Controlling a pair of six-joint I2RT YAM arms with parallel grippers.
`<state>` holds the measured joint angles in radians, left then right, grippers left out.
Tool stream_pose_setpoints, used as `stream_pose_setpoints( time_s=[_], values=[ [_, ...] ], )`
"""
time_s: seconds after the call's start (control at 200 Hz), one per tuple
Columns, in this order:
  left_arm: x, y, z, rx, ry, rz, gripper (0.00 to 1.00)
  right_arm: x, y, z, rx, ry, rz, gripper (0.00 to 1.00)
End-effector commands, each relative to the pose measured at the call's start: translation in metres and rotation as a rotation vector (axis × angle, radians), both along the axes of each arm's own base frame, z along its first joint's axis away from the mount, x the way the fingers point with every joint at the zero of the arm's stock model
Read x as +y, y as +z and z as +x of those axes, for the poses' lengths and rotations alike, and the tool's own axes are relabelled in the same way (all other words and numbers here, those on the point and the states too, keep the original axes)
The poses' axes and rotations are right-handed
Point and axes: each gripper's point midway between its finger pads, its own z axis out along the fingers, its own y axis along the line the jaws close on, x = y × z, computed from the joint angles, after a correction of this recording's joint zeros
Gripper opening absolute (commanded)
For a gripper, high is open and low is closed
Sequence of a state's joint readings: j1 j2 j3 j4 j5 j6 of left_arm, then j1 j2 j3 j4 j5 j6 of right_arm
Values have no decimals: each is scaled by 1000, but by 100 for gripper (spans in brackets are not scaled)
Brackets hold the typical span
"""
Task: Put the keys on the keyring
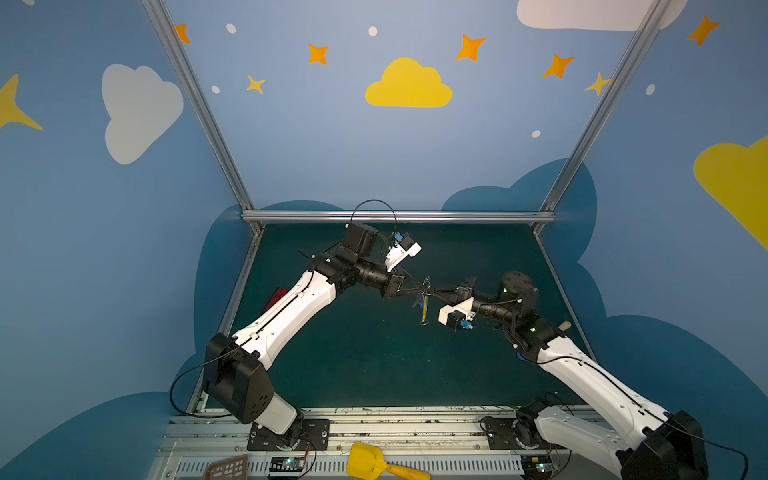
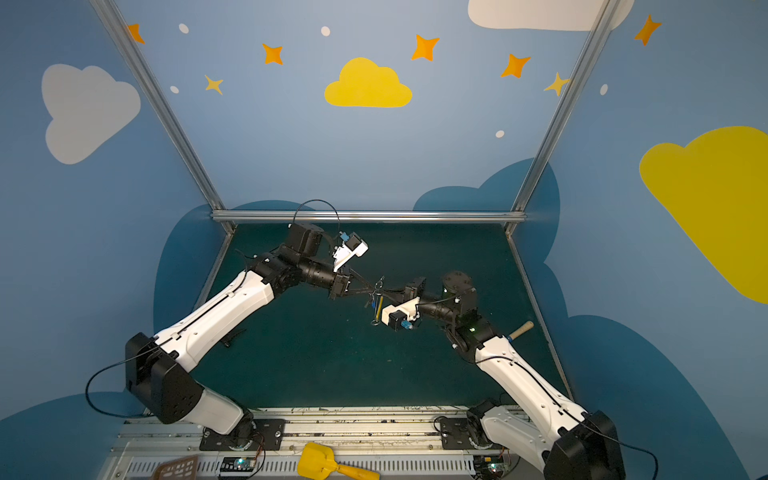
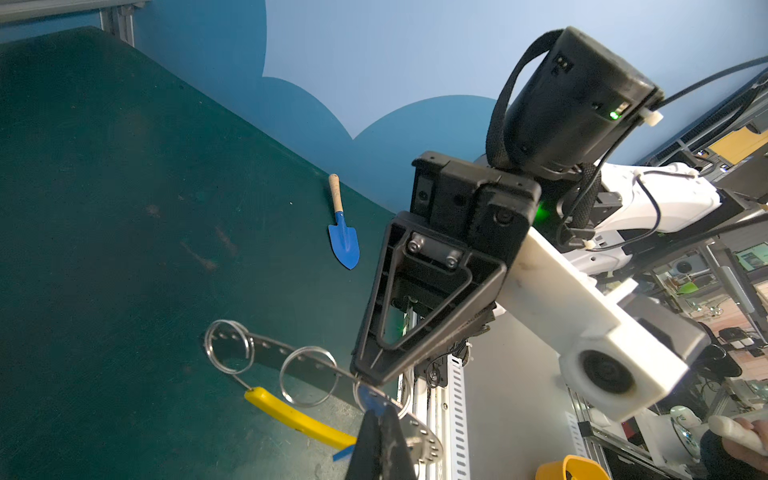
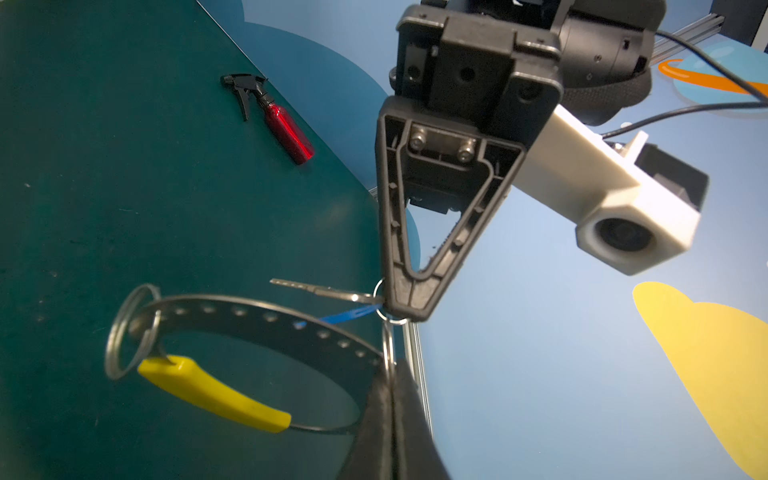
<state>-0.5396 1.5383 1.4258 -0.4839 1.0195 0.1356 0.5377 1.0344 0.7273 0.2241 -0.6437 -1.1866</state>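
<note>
Both grippers meet in mid-air over the middle of the green mat, in both top views. The keyring [image 4: 257,316] is a thin grey studded hoop with a yellow arc [image 4: 212,392] and metal loops [image 3: 230,347]; it hangs edge-on in a top view [image 1: 424,309]. My right gripper [image 4: 392,370] is shut on the hoop's rim. My left gripper [image 3: 380,409] is shut on the keys, a silver key [image 4: 324,291] with a blue tag [image 4: 345,316] on a small ring. The keys sit right beside the hoop's rim at the right gripper's fingertips [image 3: 365,376].
A blue toy shovel [image 3: 343,239] lies near the mat's right edge, its handle [image 1: 564,326] showing behind the right arm. A red spray bottle [image 4: 286,129] lies at the left edge. A yellow scoop [image 1: 374,463] and a brown mesh piece [image 1: 226,467] lie on the front rail.
</note>
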Motion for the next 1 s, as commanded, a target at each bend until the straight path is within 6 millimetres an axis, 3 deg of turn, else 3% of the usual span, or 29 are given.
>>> stream_pose_setpoints(
  time_s=[0.0,0.401,0.701,0.996],
  values=[
    [-1,12,-3,-24,-21,-17,4,3,5,0,-12,4,5,0],
    [-1,12,-8,-6,-46,-11,3,6,1,10,-34,-52,-16,0],
    [4,7,-2,-27,-6,26,4,1,17,-3,-65,-39,25,0],
    [2,12,4,-60,24,21,3,0,11,-10,-38,-17,-3,0]
  ],
)
